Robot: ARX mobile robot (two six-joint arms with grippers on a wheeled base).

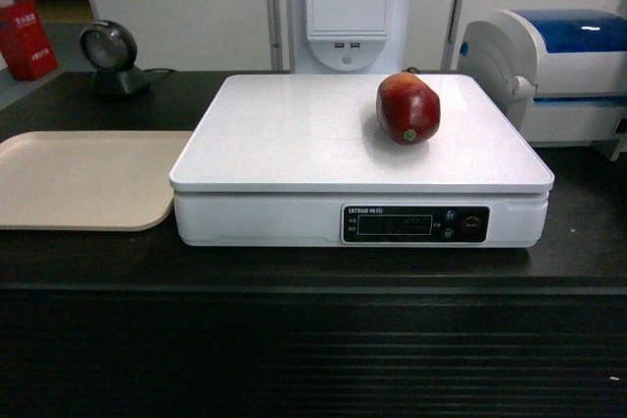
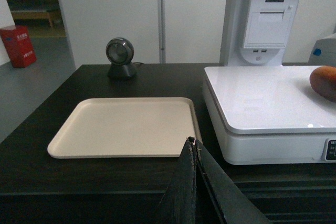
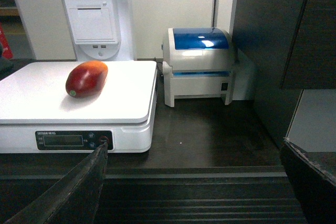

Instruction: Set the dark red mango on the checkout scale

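Mango, the dark red mango (image 1: 408, 109), lay on its side on the white top of the scale (image 1: 294, 134), toward the right rear part of the platform, stem spot facing the head cam; nothing touched it. Scale sat on the checkout (image 1: 294, 271), w/ the beige tray (image 1: 78, 178) just beside it on the left and the white-and-blue printer (image 1: 558, 70) near its right rear corner. A round scanner (image 1: 113, 56) stood well back on the left. No arm showed in the head view. In the left wrist view the left gripper (image 2: 195, 182) hung low at the counter's front edge, in front of the tray's near right corner, fingers pressed together w/ nothing between them. In the right wrist view the right gripper (image 3: 194, 182) sat low before the counter front, fingers spread wide apart and empty, the scale's display panel (image 3: 73, 140) just beyond its left finger. Judging from this, the placing step looked done: fruit rested on the platform, released, both grippers apart from it. Next move prob. called only for keeping both arms clear of the platform so the reading isn't disturbed; mango looked settled, tho a round fruit could roll if bumped.
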